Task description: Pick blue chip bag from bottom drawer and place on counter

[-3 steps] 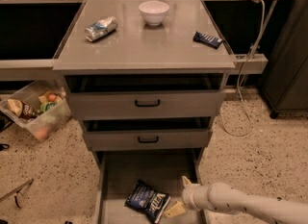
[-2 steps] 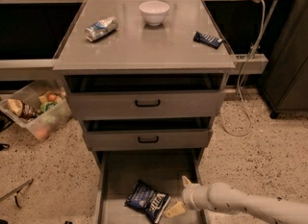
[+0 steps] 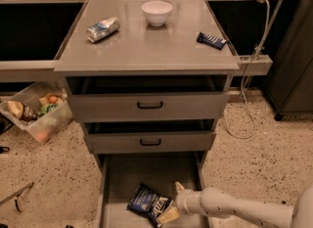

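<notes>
Nearest to us, our white arm reaches in from the lower right and our gripper (image 3: 172, 202) sits low inside the bottom drawer (image 3: 146, 173), at its right side. We see its two pale fingers (image 3: 168, 216) spread apart, one tip raised toward the drawer's back, the other lying against the right edge of the blue chip bag (image 3: 148, 204); whether the bag is truly between them we cannot tell. We find the bag flat on the drawer floor, near the front, slightly right of centre, crinkled with white lettering up. Above it, we count two grey drawers with black handles, the middle drawer (image 3: 149, 142) and the upper drawer (image 3: 149, 105), both pulled slightly out. To the left on the speckled floor we see a clear plastic bin (image 3: 36, 112) tilted and holding assorted food items. Farther back, the counter (image 3: 146, 46) carries a crushed can (image 3: 103, 29) at left, a white bowl (image 3: 157, 12) near the back, and a flat blue bar wrapper (image 3: 212, 40) at right.
</notes>
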`<state>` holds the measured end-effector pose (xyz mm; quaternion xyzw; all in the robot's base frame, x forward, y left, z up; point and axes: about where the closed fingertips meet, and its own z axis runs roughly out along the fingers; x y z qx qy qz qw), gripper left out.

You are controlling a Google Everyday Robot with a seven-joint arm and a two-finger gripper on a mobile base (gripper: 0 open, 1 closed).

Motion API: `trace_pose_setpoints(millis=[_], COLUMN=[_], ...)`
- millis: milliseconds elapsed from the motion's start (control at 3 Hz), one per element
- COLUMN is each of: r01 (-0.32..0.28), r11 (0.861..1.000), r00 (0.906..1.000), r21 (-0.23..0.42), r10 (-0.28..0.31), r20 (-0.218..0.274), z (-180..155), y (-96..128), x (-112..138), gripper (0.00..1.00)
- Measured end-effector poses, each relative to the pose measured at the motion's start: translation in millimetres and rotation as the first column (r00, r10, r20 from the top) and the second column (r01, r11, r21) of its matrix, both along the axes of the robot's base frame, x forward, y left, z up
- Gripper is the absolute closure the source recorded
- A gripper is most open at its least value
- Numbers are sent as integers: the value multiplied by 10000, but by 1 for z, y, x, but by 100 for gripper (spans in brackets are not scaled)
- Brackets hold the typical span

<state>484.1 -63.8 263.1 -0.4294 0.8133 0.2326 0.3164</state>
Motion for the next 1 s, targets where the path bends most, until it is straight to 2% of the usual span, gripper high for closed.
trace_pose_setpoints(millis=[333, 1000], r01=[-81, 393], r11=[9995, 9987], r00=[9999, 9962], r21=[292, 311], r10=[83, -368], r20=[-86, -784], z=[-30, -110], y=[19, 69], x=[3, 3], gripper=[0, 0])
